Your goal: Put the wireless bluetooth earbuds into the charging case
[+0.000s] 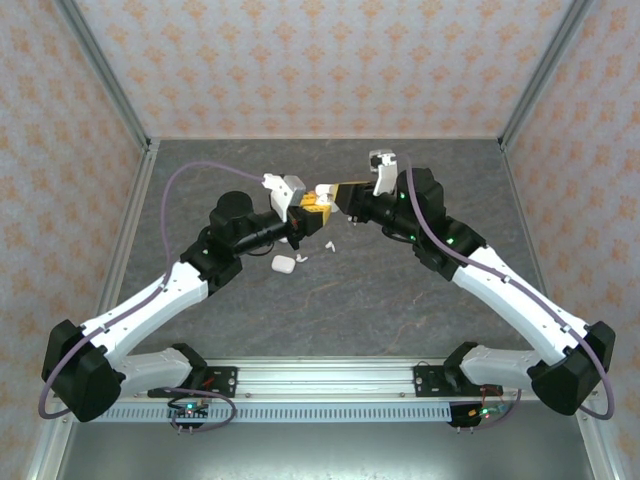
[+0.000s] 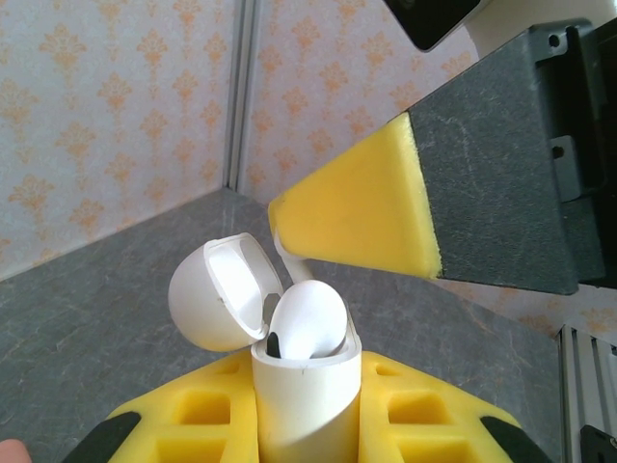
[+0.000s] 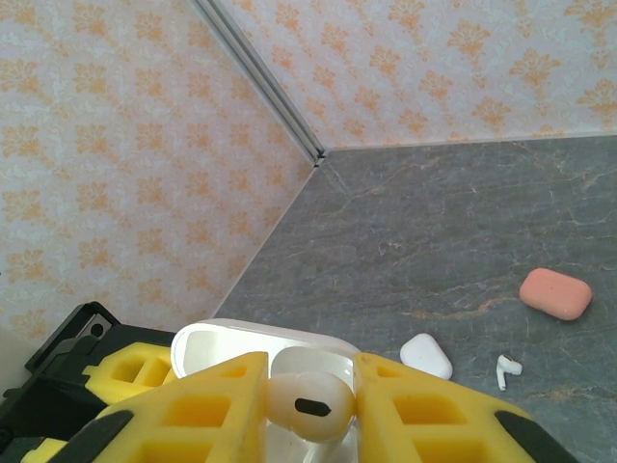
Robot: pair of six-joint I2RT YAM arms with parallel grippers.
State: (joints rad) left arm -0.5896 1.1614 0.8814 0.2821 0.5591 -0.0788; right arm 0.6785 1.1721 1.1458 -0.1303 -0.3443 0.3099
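**Claws.** The left claw (image 2: pixel 308 386) is clenched on the body of the charging case (image 2: pixel 307 410), with a yellow pad on either side. The right claw (image 3: pixel 308 378) is clenched on a white earbud (image 3: pixel 308 403), which sits between its two pads. In the overhead view the two claws meet tip to tip over the middle of the surface (image 1: pixel 380 300).

**Position of work.** The case stands along the left claw's fingers, its mouth facing away from that wrist and toward the right claw. Its lid (image 2: pixel 220 294) is hinged back to one side, open. The earbud's rounded head sits at the case mouth and is not seated. A slim white part, judged to be the stem, runs from the head up to the right claw's tip. On that reading the earbud's long axis lies close to the case's axis, leaning slightly, head toward the case and stem away. The pictures do not settle this.

**Risks.**
- If the head does lead, it will not enter the socket. Pressing on would jam it or lever the case within the left pads.
- The lean could catch the rim.
- Letting go before seating would let the earbud roll off the mouth and drop.
- The open lid stands near the right claw's finger, so a sideways drift could knock it shut.

**Beyond.** A closed white case (image 3: pixel 426 356), a loose earbud (image 3: pixel 506 367) and a pink case (image 3: pixel 555 293) lie on the surface, apart from both claws.
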